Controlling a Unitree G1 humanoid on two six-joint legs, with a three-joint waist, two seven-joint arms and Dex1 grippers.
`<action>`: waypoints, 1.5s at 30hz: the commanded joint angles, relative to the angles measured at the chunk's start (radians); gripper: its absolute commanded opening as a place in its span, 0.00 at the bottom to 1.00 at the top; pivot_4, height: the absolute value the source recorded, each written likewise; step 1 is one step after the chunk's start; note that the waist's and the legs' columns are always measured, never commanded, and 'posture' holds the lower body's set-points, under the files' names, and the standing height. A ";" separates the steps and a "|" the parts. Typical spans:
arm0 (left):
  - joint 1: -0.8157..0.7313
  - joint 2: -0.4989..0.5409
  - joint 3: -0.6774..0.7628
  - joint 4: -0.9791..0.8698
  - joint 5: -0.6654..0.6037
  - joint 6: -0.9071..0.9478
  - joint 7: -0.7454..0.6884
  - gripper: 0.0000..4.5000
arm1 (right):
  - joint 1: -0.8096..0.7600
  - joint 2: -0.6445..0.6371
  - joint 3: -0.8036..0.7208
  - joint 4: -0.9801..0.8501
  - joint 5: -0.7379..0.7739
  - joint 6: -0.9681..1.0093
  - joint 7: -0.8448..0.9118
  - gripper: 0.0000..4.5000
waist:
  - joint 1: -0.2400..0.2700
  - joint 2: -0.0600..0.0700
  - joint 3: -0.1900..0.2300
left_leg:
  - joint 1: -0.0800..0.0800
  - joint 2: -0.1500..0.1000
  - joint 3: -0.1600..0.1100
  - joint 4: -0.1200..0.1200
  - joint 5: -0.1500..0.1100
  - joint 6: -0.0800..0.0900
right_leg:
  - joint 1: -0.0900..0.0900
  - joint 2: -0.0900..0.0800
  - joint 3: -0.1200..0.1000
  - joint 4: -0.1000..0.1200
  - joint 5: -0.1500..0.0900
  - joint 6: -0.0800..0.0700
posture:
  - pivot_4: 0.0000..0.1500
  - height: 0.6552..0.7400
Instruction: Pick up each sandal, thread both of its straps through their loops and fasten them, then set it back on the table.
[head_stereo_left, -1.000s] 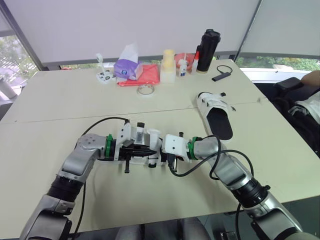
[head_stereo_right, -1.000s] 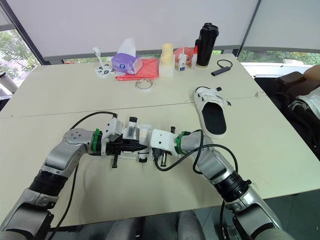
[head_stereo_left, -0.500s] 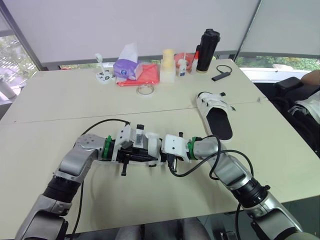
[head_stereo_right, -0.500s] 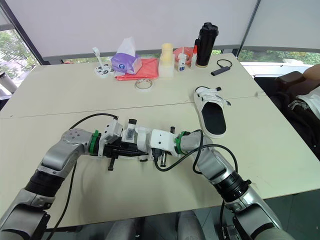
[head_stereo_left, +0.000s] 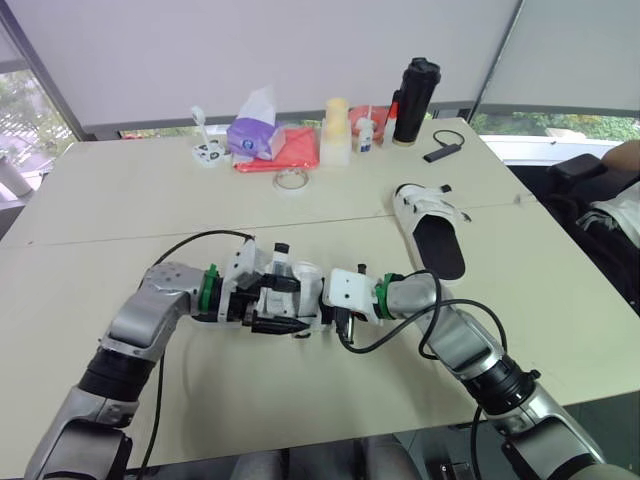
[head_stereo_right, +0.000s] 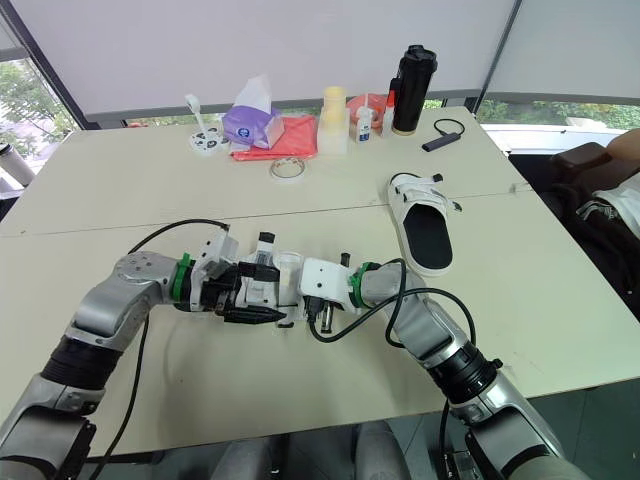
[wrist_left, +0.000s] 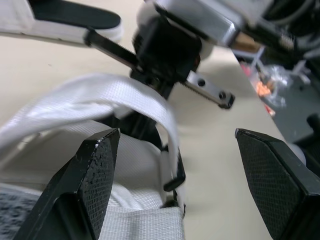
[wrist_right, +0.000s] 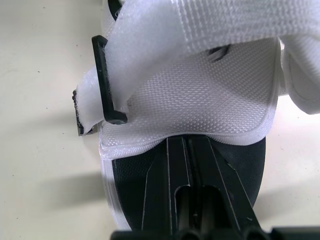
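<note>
One white sandal with a black footbed (head_stereo_left: 292, 290) lies at the table's middle, between my two grippers. My right gripper (wrist_right: 187, 142) is shut, its fingertips tucked under the edge of its white woven upper, with the black loop (wrist_right: 106, 82) and a strap (wrist_right: 165, 45) just beyond. My left gripper (head_stereo_left: 283, 308) stands open at the sandal's other side. Its fingers (wrist_left: 95, 185) are wide apart, and a strap (wrist_left: 125, 97) arches loose between them. The second sandal (head_stereo_left: 430, 232) lies flat to the right, apart from both arms.
Along the far edge stand a purple tissue pack (head_stereo_left: 255, 135), a red cloth (head_stereo_left: 292, 148), a tape roll (head_stereo_left: 291, 180), a pale bottle (head_stereo_left: 337, 130), a black flask (head_stereo_left: 415, 88) and a small black device (head_stereo_left: 441, 152). Dark items (head_stereo_left: 600, 195) sit past the right edge.
My left gripper has opened from shut, letting go of the strap, and drawn back a little to the left. The right gripper and the sandal have stayed put.
</note>
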 joint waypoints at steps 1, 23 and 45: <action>-0.034 -0.006 0.096 -0.079 -0.116 0.102 0.061 0.84 | 0.009 0.003 0.037 0.038 -0.014 0.007 0.007 0.00 | -0.001 0.000 0.000 | 0.000 0.000 0.000 0.000 0.000 0.000 | 0.000 0.000 0.000 0.000 0.000 0.000 | 1.00 1.00; 0.441 0.246 0.180 -0.386 -0.205 0.196 0.075 0.84 | 0.009 0.003 0.042 0.046 -0.011 -0.006 0.016 0.00 | 0.002 0.000 0.000 | 0.001 0.006 0.002 -0.009 0.000 0.000 | 0.000 0.000 0.001 -0.010 0.002 -0.004 | 1.00 1.00; 0.370 -0.017 -0.038 -0.230 0.020 0.025 0.276 0.84 | 0.007 0.005 0.041 0.045 -0.013 -0.001 0.016 0.00 | 0.003 0.001 -0.001 | 0.001 0.008 0.005 -0.009 -0.001 -0.001 | 0.000 0.003 -0.001 -0.014 0.004 -0.006 | 1.00 1.00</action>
